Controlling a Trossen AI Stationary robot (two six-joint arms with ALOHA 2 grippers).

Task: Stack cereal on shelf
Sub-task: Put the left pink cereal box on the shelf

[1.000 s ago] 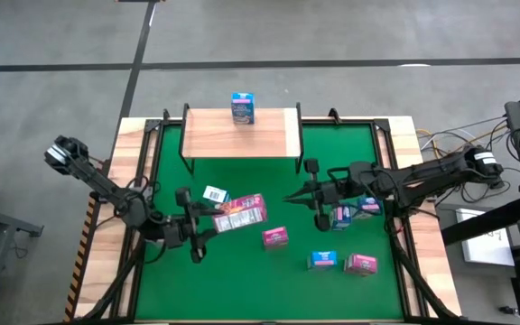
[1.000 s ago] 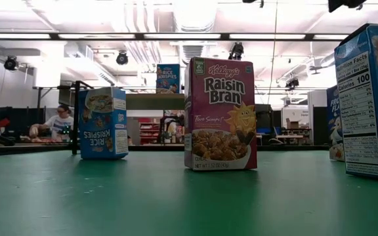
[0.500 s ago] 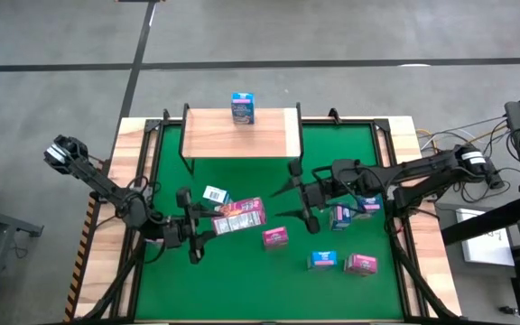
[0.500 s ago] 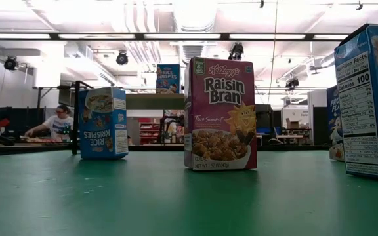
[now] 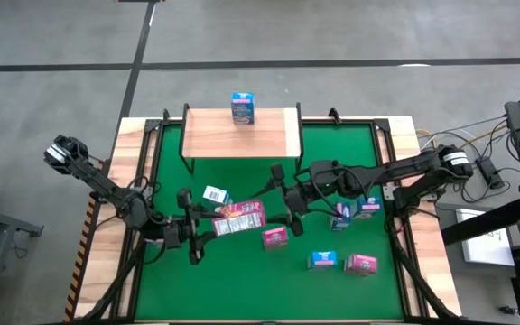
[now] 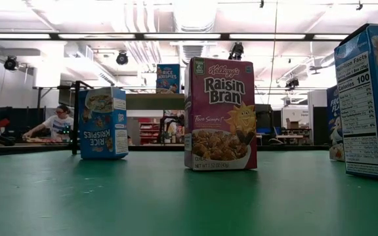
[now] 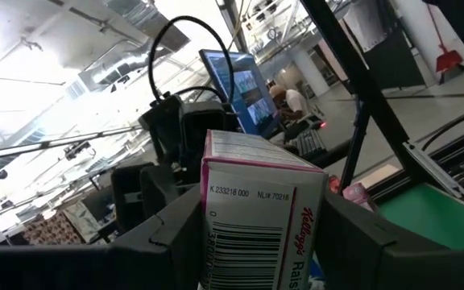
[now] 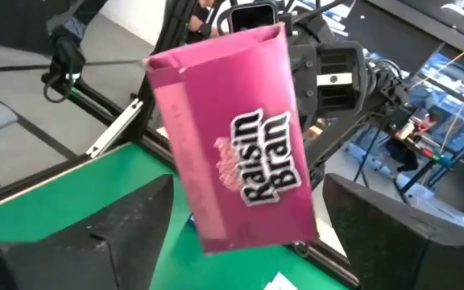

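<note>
Since the earlier shot the right pincer (image 5: 279,193) has slid over from beside the white-purple box (image 5: 340,217) toward the middle of the worktop (image 5: 350,149), and its fingers have spread wide; they now bracket the free end of the Raisin Bran box (image 5: 241,215) without touching it. From its own wrist camera that pink box (image 8: 236,133) hangs tilted between the two dark fingers (image 8: 127,229).

Left pincer (image 5: 204,227) is clamped on the other end of the same box, holding it up off the green mat, long axis running roughly left-right across the worktop, barcode end (image 7: 256,221) facing the left wrist camera.

Stuff nearby: a blue box (image 5: 215,195) sits just beside the left pincer, a small pink box (image 5: 274,236) right below the held one, and another blue (image 5: 322,260) plus pink (image 5: 361,264) farther to the right.

One blue Rice Krispies box (image 5: 243,107) stands upright on the shelf (image 5: 210,135), at its far edge.
</note>
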